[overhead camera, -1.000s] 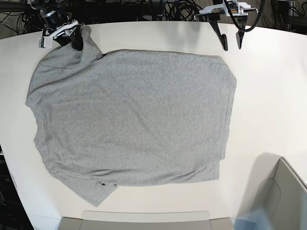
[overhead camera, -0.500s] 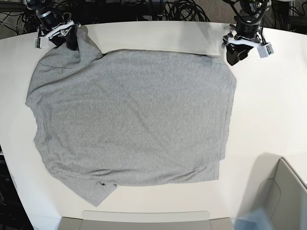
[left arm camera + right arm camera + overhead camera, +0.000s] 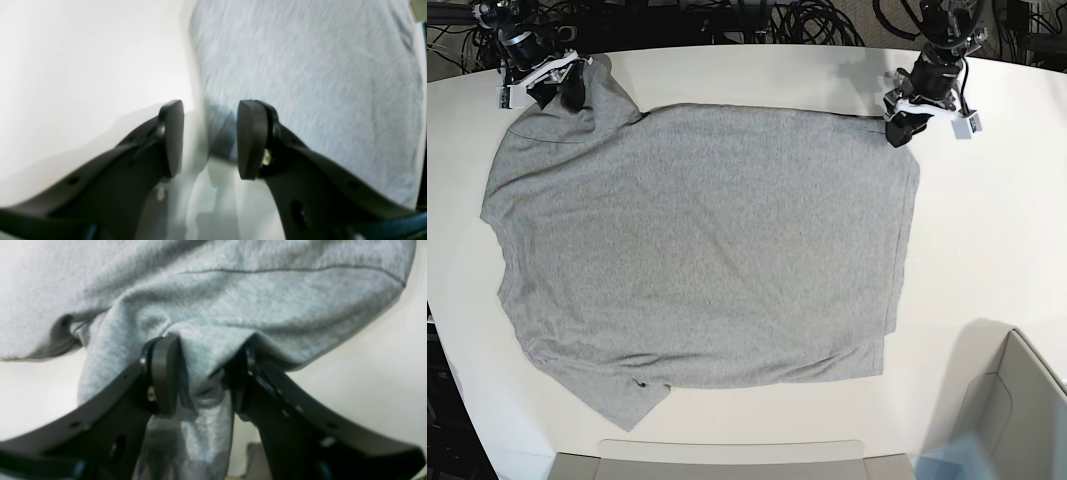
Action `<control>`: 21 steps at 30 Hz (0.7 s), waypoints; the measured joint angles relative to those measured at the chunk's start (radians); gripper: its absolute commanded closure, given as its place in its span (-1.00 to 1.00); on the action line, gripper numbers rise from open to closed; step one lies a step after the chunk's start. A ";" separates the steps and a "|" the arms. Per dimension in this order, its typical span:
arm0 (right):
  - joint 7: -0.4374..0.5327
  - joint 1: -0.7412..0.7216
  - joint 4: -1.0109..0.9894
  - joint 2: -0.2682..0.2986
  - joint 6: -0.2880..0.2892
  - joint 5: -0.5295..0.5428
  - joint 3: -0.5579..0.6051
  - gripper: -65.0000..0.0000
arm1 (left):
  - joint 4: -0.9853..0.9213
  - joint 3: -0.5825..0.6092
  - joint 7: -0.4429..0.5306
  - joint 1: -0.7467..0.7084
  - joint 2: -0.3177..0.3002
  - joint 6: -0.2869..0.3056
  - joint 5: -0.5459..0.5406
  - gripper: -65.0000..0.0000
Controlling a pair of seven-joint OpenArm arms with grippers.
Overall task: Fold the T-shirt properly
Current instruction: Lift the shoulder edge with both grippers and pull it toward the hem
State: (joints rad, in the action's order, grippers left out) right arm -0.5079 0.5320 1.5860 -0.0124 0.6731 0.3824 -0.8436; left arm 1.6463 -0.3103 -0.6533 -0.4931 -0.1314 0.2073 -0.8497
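The light grey T-shirt (image 3: 697,240) lies spread flat on the white table (image 3: 987,230), plain side up; no lettering shows. My right gripper (image 3: 569,88) is at the shirt's far left corner and is part open around a raised bunch of the cloth (image 3: 203,350); in the right wrist view the gripper (image 3: 203,373) has fabric between its fingers. My left gripper (image 3: 897,130) is low at the shirt's far right corner. In the left wrist view it (image 3: 210,133) is open, one finger (image 3: 171,133) over bare table, the other (image 3: 252,136) over the shirt (image 3: 300,66), with the shirt's edge between them.
A grey open box (image 3: 1017,400) stands at the near right corner, with something blue (image 3: 952,455) beside it. A flat grey tray (image 3: 727,458) lies along the near edge. Black cables (image 3: 807,20) run behind the table's far edge.
My left gripper has come down from above the far edge to the shirt's far right corner. My right gripper, still part open around the cloth, has shifted slightly left.
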 measured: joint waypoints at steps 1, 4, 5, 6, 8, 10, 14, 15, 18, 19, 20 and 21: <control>0.000 0.000 0.000 0.000 0.000 -0.002 0.000 0.25 | -0.008 0.000 -0.012 0.012 -0.002 0.000 0.002 0.16; 0.001 -0.003 0.000 -0.001 0.000 -0.002 0.000 0.25 | -0.017 0.000 -0.084 0.049 -0.003 -0.006 0.008 0.16; 0.002 -0.003 0.001 -0.002 0.000 -0.006 0.000 0.25 | -0.017 0.000 -0.089 0.057 -0.003 -0.008 0.010 0.16; 0.002 -0.003 0.002 -0.002 0.000 -0.008 0.000 0.26 | -0.017 0.000 -0.095 0.061 -0.002 -0.008 0.010 0.19; 0.002 -0.004 0.004 -0.002 0.000 -0.010 0.000 0.43 | -0.019 0.000 -0.100 0.064 -0.002 -0.008 0.011 0.34; -0.008 -0.006 0.014 0.002 0.001 -0.025 0.000 0.72 | -0.021 0.001 -0.105 0.065 -0.002 -0.008 0.012 0.62; -0.049 0.002 0.054 0.000 0.001 -0.050 0.000 1.00 | -0.022 -0.004 -0.106 0.063 -0.002 -0.019 0.011 1.00; -0.053 0.006 0.064 0.000 0.001 -0.058 0.000 1.00 | -0.021 -0.004 -0.106 0.063 -0.002 -0.017 0.010 1.00; -0.070 0.027 0.098 0.000 0.000 -0.069 0.000 1.00 | -0.007 -0.004 -0.112 0.060 -0.002 -0.020 0.012 1.00; -0.076 0.034 0.114 -0.003 0.000 -0.074 -0.003 1.00 | 0.003 -0.004 -0.118 0.046 -0.002 -0.024 0.019 1.00; -0.077 0.034 0.127 -0.010 0.000 -0.073 -0.017 1.00 | 0.016 -0.004 -0.120 0.029 -0.002 -0.025 0.018 1.00; -0.076 0.033 0.140 -0.017 0.000 -0.072 -0.038 1.00 | 0.039 -0.004 -0.126 0.010 -0.002 -0.028 0.026 1.00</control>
State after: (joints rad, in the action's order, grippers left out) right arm -0.5835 0.5652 1.7264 -0.0292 0.6731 0.3107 -0.8814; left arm 1.6855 -0.3141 -0.7795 -0.4835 -0.1329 0.1795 -0.8238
